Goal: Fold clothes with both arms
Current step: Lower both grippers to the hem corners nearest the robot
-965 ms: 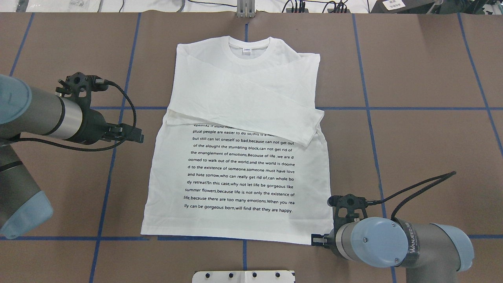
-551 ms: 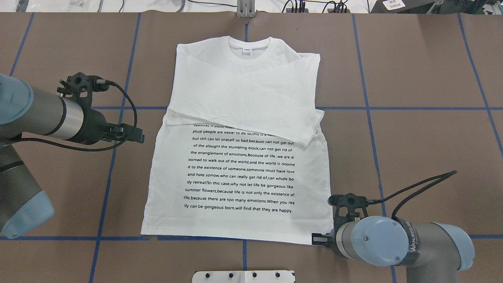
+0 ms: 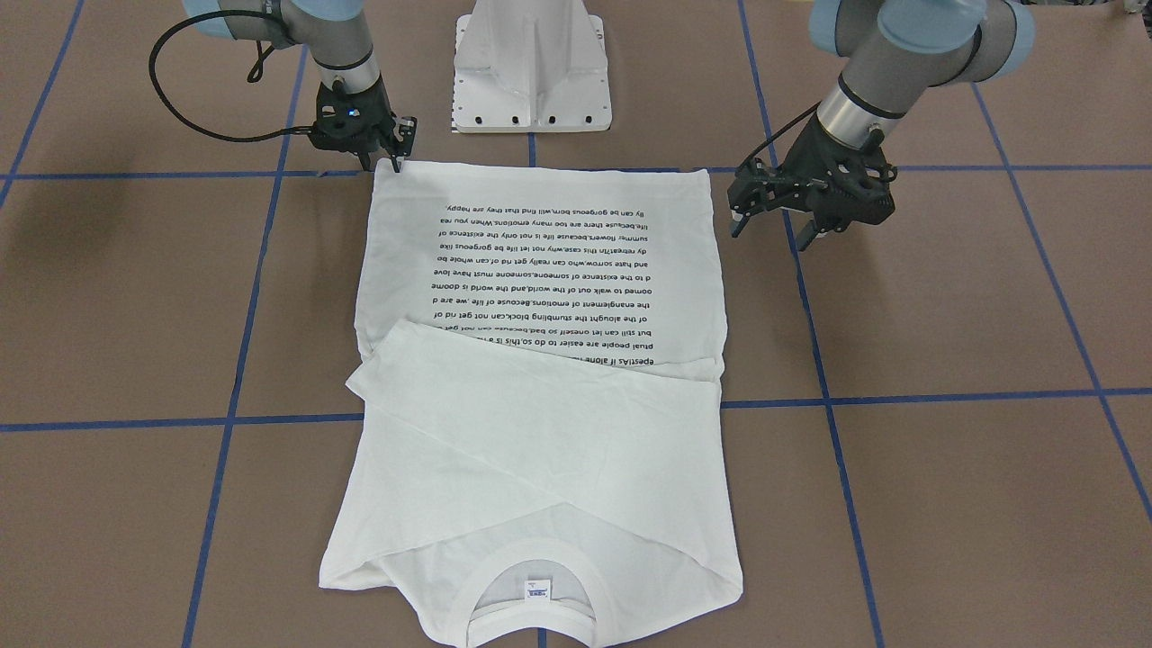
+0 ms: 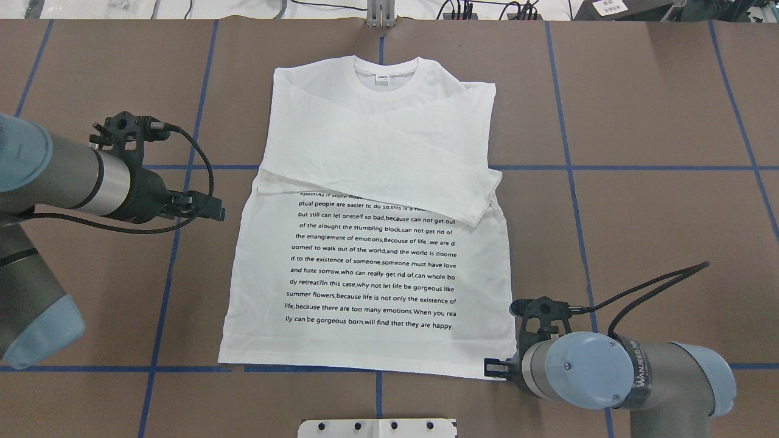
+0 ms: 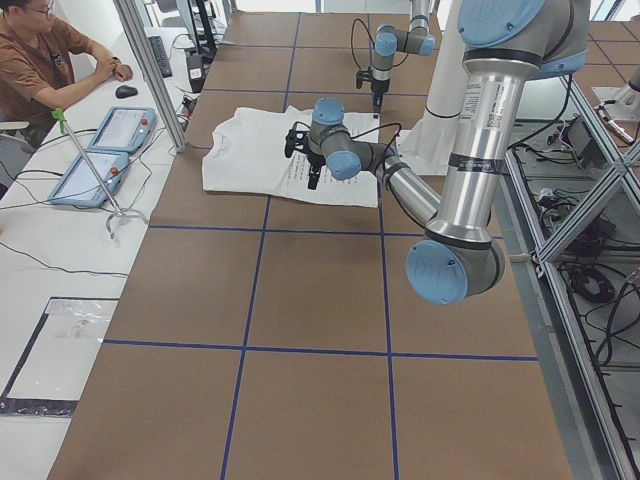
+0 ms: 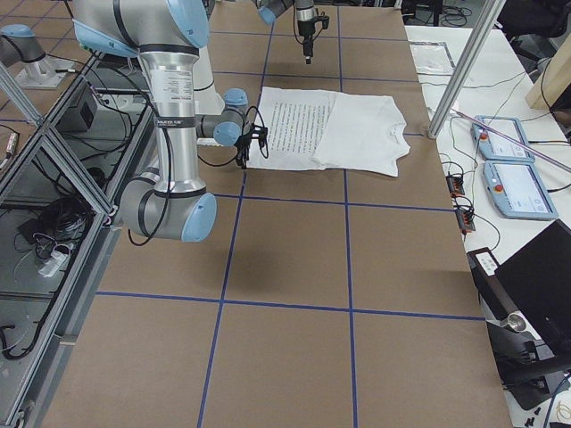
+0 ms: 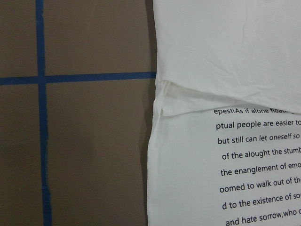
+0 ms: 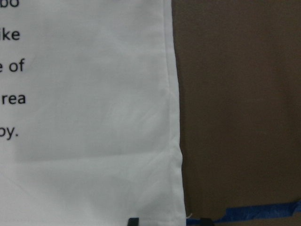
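Shirt [image 4: 371, 267], white cotton, lay flat at the centre of the overhead view, sleeves crossed over the chest. I judged it light, limp and apt to slide; the hem corners offered the best hold. My right gripper [image 3: 384, 162] stood open astride the hem corner, upper left of the front view. My left gripper [image 3: 769, 229] hung open, clear of the side edge. The print ended "will find that they are happy."; the collar label [image 4: 381, 78] was illegible.
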Controlling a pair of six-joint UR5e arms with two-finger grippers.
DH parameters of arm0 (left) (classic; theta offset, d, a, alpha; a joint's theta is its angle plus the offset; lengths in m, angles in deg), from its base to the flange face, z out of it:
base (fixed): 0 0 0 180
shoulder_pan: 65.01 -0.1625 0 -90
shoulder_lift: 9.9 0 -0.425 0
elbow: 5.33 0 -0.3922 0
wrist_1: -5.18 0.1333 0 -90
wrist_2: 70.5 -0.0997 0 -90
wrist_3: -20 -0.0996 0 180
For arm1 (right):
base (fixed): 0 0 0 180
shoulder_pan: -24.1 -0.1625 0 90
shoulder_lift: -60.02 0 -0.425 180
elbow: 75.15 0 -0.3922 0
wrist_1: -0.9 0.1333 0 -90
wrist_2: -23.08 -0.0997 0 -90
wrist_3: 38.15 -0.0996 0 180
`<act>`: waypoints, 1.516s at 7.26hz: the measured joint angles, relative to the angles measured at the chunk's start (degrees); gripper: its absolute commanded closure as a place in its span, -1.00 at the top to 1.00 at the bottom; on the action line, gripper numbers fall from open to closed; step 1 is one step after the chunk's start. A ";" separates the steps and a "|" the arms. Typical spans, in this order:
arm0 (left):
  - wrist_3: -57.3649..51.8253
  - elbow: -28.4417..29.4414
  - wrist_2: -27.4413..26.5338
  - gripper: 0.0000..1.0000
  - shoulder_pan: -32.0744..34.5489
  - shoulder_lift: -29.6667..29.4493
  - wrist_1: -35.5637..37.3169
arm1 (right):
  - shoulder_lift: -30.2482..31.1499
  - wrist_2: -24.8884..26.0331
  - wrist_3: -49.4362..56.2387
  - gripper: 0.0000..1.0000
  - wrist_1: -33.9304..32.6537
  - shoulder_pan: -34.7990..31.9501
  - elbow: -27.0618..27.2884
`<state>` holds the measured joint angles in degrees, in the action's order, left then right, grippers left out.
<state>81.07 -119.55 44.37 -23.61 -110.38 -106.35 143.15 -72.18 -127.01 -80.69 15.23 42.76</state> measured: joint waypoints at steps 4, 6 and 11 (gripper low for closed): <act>0.03 -0.21 0.07 1.00 0.00 -0.02 0.00 | 0.08 -0.03 0.00 -1.00 -0.07 0.00 -0.04; 0.11 -0.27 0.06 1.00 0.00 -0.11 0.00 | 0.02 -0.07 0.00 -1.00 -0.13 0.07 0.15; 3.71 -0.09 -0.42 0.98 -2.15 0.53 0.07 | 0.17 0.46 -1.16 -1.00 -0.07 -1.51 2.41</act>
<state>84.78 -119.64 43.95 -25.76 -109.86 -106.28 143.32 -71.72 -128.17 -80.76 13.72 45.17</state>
